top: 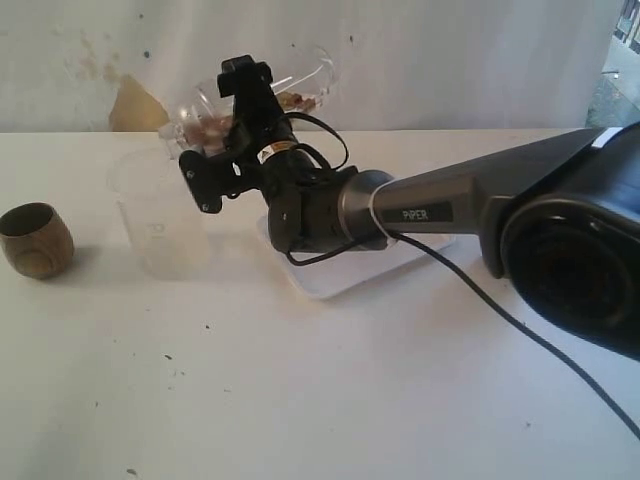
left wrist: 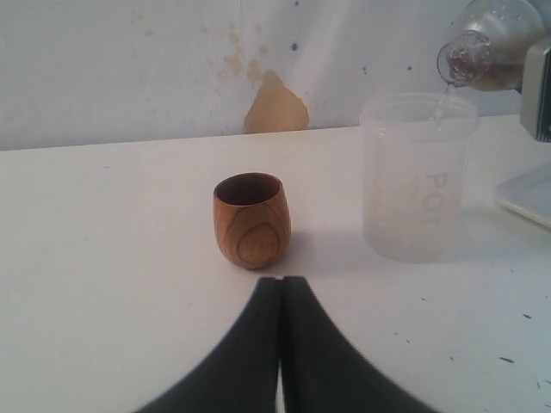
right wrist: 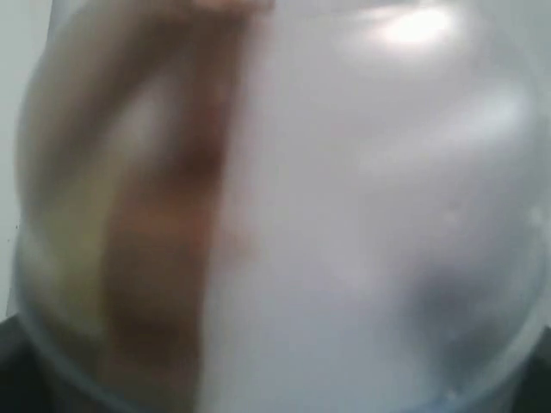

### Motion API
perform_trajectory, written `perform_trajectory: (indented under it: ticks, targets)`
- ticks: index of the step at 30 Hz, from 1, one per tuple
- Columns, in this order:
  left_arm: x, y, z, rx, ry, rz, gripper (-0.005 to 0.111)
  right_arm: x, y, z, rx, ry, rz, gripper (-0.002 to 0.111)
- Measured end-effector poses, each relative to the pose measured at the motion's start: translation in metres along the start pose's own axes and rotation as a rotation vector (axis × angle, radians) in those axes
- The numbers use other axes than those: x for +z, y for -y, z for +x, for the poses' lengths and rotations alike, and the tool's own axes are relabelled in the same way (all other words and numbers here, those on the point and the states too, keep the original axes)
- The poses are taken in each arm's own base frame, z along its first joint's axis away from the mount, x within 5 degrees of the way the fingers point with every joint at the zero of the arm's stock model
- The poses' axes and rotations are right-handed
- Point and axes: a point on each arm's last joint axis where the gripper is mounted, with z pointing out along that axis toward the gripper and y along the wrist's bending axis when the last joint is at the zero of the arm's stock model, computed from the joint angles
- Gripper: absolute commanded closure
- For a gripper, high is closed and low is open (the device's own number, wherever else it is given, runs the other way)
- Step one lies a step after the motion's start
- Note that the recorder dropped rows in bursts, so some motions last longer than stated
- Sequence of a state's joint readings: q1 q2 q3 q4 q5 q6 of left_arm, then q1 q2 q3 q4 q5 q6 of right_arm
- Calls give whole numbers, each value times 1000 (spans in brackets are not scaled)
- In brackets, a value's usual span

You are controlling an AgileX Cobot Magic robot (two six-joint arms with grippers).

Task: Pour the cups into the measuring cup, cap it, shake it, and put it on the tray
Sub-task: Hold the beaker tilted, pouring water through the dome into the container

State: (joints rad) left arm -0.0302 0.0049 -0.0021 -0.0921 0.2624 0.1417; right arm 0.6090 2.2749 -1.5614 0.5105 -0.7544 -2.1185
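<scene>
Right fingers (top: pixel 248 85) spread wide round tilted clear cup, mouth over translucent plastic cup (top: pixel 160 215) for pouring. Left fingers (left wrist: pixel 258 344) pressed shut, empty, facing upright wooden cup (top: pixel 35 240), frame left. Tray (top: pixel 335 280) centre, under right arm.

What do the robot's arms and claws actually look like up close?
The right arm is a smooth dark grey tube with white PIPER lettering on a black label, between bulky black rounded joints. A thin black cable trails along it. The right gripper is black and angular. The left gripper has two matte black fingers tapering to narrow tips.
</scene>
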Motion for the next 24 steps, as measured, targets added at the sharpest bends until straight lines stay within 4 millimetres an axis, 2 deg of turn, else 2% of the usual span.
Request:
perform_trajectory:
  ticks: [24]
  targets:
    - [0, 0, 0, 0, 0, 0, 106, 0, 0, -3, -36, 29, 15, 108]
